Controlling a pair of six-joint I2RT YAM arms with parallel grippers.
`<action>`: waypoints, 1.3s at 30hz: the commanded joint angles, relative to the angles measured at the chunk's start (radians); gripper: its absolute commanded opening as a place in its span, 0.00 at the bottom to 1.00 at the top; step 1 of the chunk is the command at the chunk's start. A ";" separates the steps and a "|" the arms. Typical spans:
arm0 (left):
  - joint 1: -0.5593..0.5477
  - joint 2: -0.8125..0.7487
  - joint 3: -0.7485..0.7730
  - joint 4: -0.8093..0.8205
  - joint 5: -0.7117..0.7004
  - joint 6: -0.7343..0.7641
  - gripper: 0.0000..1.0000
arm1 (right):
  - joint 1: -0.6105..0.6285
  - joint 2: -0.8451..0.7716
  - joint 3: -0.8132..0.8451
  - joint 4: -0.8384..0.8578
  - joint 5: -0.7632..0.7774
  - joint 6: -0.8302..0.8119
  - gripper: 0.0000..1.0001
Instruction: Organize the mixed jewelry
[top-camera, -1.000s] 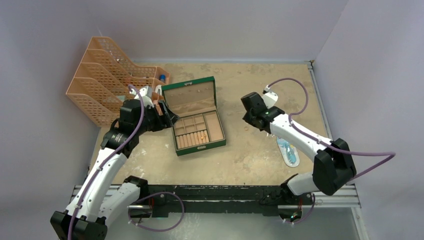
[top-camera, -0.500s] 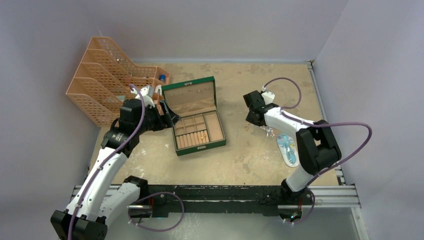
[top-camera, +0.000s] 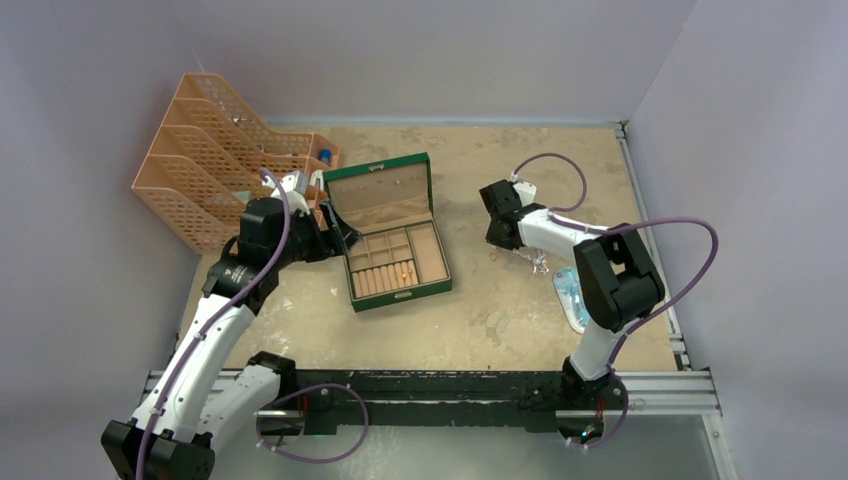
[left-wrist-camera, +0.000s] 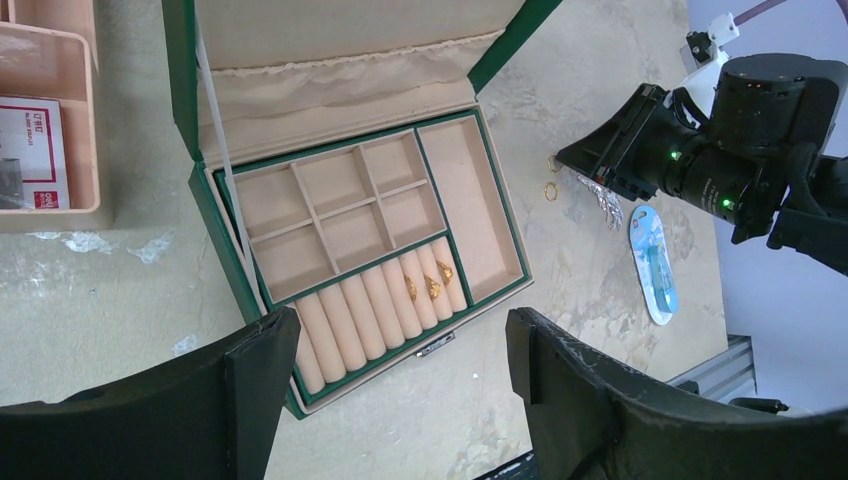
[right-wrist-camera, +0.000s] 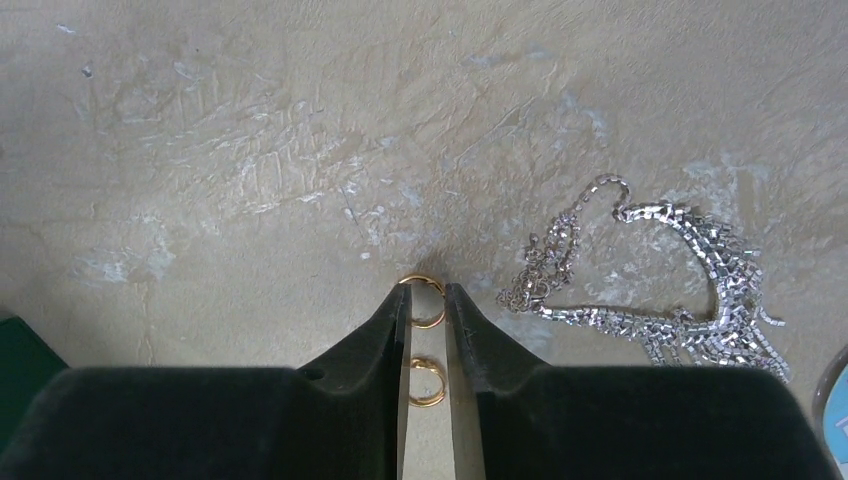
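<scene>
My right gripper (right-wrist-camera: 426, 290) is down on the table, its jaws closed to a narrow gap with a small gold ring (right-wrist-camera: 423, 301) at the tips, not yet pinched. A second gold ring (right-wrist-camera: 427, 381) lies on the table between the fingers, further back. The silvery chain tangle (right-wrist-camera: 650, 290) lies just right of the tips. The green box (top-camera: 395, 232) stands open, and three gold pieces (left-wrist-camera: 425, 287) sit on its ring rolls. My left gripper (left-wrist-camera: 400, 330) is open and empty, hovering over the box's near-left edge.
An orange file rack (top-camera: 215, 150) stands at the far left behind the left arm. A light-blue oval packet (top-camera: 575, 295) lies right of the chain, near the right arm. The box lid leans open toward the back wall.
The right arm has folded inward and its gripper has come down onto the two gold rings, closing on the nearer-tip one. The left arm has not moved.
</scene>
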 joint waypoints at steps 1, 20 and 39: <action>0.005 -0.004 -0.004 0.042 0.002 0.017 0.76 | -0.010 0.007 0.035 0.012 0.011 -0.024 0.20; 0.005 -0.002 -0.005 0.040 0.001 0.016 0.76 | -0.024 0.030 -0.006 0.024 -0.016 -0.013 0.10; 0.005 0.023 -0.008 0.073 0.073 0.026 0.75 | -0.023 -0.083 -0.046 0.034 -0.038 0.013 0.00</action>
